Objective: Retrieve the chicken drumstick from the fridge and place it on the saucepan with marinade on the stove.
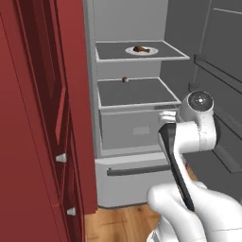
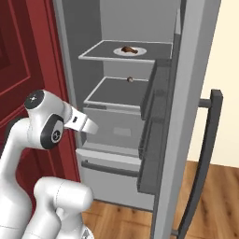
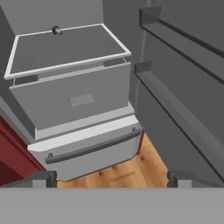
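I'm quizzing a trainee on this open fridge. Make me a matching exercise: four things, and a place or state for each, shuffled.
Things:
1. chicken drumstick
2. tiny round dark brown item
3. fridge door
4. gripper

Places or states:
A. swung open
B. on a white plate on the upper shelf
C. outside the fridge, holding nothing, facing the drawer
D. at the back edge of the lower shelf

Pairs: 1-B, 2-D, 3-A, 4-C

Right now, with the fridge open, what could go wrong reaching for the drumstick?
The chicken drumstick lies on a plate on the top shelf; a careless grab could drag the plate off. The small round item on the lower shelf might be mistaken for it. The end effector sits low, so rising risks clipping the shelf edges.
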You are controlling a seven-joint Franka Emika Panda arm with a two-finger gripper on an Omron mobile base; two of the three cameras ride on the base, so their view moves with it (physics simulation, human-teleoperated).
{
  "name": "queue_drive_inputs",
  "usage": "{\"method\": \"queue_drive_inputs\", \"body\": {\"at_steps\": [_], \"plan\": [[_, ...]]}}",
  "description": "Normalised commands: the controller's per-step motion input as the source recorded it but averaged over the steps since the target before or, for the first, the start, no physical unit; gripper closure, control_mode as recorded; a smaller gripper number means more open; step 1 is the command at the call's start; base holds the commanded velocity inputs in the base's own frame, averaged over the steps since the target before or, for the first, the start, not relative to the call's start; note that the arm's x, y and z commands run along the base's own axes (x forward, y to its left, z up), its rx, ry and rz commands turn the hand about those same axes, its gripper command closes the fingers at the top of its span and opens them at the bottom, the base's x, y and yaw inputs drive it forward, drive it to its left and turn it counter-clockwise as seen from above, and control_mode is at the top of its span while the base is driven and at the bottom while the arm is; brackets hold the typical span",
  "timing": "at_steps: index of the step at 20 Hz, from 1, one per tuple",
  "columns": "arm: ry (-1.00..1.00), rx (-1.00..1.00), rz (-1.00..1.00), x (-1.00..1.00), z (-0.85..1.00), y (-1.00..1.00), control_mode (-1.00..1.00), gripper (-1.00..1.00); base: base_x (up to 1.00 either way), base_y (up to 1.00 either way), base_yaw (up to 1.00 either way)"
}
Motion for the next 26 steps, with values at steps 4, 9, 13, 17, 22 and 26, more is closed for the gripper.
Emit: {"method": "queue_drive_inputs", "body": {"at_steps": [4,9,13,17,22,26], "plan": [[0.00,0.00,0.00,0.00,0.00,0.00,1.00,-1.00,0.68,-0.16,0.13],[0.00,0.00,0.00,0.00,0.00,0.00,1.00,-1.00,0.76,-0.11,0.16],[0.00,0.00,0.00,0.00,0.00,0.00,1.00,-1.00,0.50,-0.42,0.14],[0.00,0.00,0.00,0.00,0.00,0.00,1.00,-1.00,0.33,-0.62,0.08],[0.00,0.00,0.00,0.00,0.00,0.00,1.00,-1.00,0.46,-0.18,0.03],[0.00,0.00,0.00,0.00,0.00,0.00,1.00,-1.00,0.57,0.03,0.00]]}}
